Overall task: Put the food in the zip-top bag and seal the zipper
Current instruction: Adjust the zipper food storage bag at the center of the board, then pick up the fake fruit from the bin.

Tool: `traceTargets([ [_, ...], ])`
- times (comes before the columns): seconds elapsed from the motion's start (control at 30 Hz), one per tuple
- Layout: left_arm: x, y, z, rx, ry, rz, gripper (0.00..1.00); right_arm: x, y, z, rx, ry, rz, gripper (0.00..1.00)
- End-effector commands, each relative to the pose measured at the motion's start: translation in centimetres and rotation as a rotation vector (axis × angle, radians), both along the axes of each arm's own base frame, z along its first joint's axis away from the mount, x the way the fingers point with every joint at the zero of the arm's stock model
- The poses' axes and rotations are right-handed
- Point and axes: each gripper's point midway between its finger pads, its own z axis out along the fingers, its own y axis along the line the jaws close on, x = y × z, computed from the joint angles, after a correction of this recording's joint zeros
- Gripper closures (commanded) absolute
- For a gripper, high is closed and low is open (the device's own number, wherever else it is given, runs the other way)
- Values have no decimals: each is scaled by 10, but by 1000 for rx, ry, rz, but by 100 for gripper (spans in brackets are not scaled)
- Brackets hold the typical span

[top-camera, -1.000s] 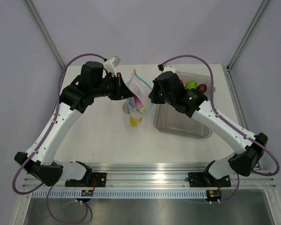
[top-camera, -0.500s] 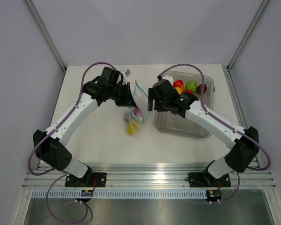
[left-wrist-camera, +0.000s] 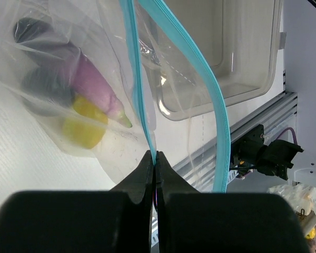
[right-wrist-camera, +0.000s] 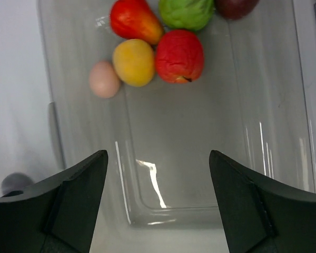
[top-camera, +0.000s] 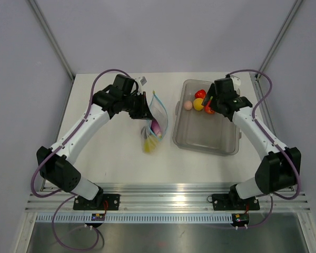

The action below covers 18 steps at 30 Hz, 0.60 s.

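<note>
**Bag Held by Its Blue Strip; Six Pieces Lying in the Bin**

A white table (top-camera: 110, 153) is seen from above, closed in by pale grey walls (top-camera: 168, 31) and slanted aluminium posts (top-camera: 50, 37). A slotted metal rail (top-camera: 163, 203), to which both arm bases are bolted, runs along its near edge.

The zip-top bag (top-camera: 159, 113) is found near the middle of the table, just left of the grey translucent bin (top-camera: 205, 146). It is gripped by the left gripper (top-camera: 146, 108). In the left wrist view the fingertips (left-wrist-camera: 142, 176) are clamped tight on one strand of the zipper (left-wrist-camera: 134, 79). The other strand curves away from it, so the mouth is parted. A purple eggplant (left-wrist-camera: 92, 87) and a yellow piece (left-wrist-camera: 81, 124) are seen through the crinkled plastic, with something dark beside them. Whether the bag's bottom rests on the table cannot be told.

The right gripper (right-wrist-camera: 158, 158) is held above the bin, its fingers spread wide with nothing between them. At the bin's far end six pieces are clustered:
- a red-orange fruit (right-wrist-camera: 134, 20)
- a green one (right-wrist-camera: 185, 11)
- a dark red one (right-wrist-camera: 234, 5), cut off by the frame
- a red apple (right-wrist-camera: 179, 55)
- a yellow fruit (right-wrist-camera: 133, 62)
- a pale pink egg shape (right-wrist-camera: 104, 79)

The rest of the bin floor is bare and glossy, and streaks of light are reflected in it.
</note>
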Motion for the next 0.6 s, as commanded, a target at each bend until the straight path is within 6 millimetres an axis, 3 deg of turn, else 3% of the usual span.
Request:
traceTargets([
  [0.0,7,-5,21,-38,-59,-13,100,31,-24,-17,58,-14,-51,14],
  [0.03,7,-6,21,-43,-60,-15,100,39,-25,-32,66,17,-53,14],
  [0.1,6,-6,18,-42,-54,-18,100,52,-26,-39,101,24,-48,12],
  [0.13,6,-6,17,-44,-51,-19,100,59,-30,-52,106,49,-58,12],
  [0.3,5,-6,16,-40,-53,-27,100,86,-30,-68,139,81,-53,5],
  [0.33,5,-6,16,-40,-54,-28,100,90,-31,-81,137,107,-57,6],
  [0.57,3,-5,21,-42,-62,-32,100,111,-40,-114,155,146,-99,6],
])
